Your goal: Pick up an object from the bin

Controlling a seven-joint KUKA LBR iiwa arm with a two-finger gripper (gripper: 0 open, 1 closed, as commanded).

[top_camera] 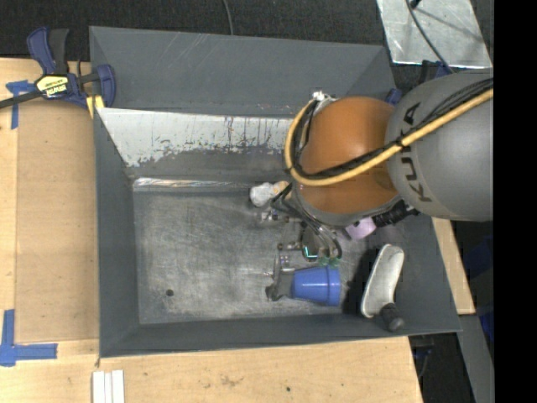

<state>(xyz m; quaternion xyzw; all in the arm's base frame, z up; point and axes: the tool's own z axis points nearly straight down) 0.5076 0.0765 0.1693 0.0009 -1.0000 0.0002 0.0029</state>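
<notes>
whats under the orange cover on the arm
A pale lilac thing pokes out below the orange cover, and a small white thing shows at its left edge. How far either runs beneath, and the floor of the bin there, is covered.

Grey metal bin (117,225), arm's orange wrist cover (344,154) entering from the right, gripper (279,277) low over the near-right floor, blue cup (319,286) just beside it, white oblong item (382,280) right of the cup, small white lump (263,194) near the back wall, lavender piece (362,228) under the wrist.
</notes>
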